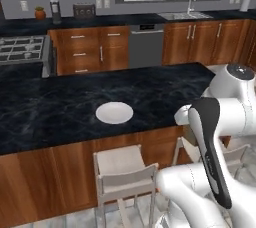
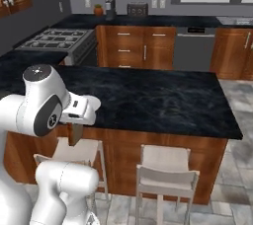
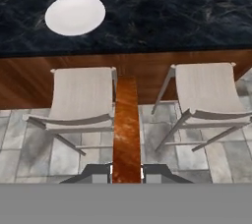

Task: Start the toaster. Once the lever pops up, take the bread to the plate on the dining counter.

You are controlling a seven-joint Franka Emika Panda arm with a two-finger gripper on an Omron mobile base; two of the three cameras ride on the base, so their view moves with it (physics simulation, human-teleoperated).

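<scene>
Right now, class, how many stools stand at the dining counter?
2. One stool stands below the plate; the other stool stands beside it along the dining counter. More could be hidden outside the views.

The bread [image 3: 126, 129] shows edge-on in the hand view, so its face cannot be seen, and its lower end is hidden between the gripper [image 3: 126, 173] fingers. In the right base view the arm's wrist covers the plate's spot on the dining counter [image 2: 163, 95]. The toaster [image 1: 84, 10] on the far counter is too small to make out its lever.
</scene>
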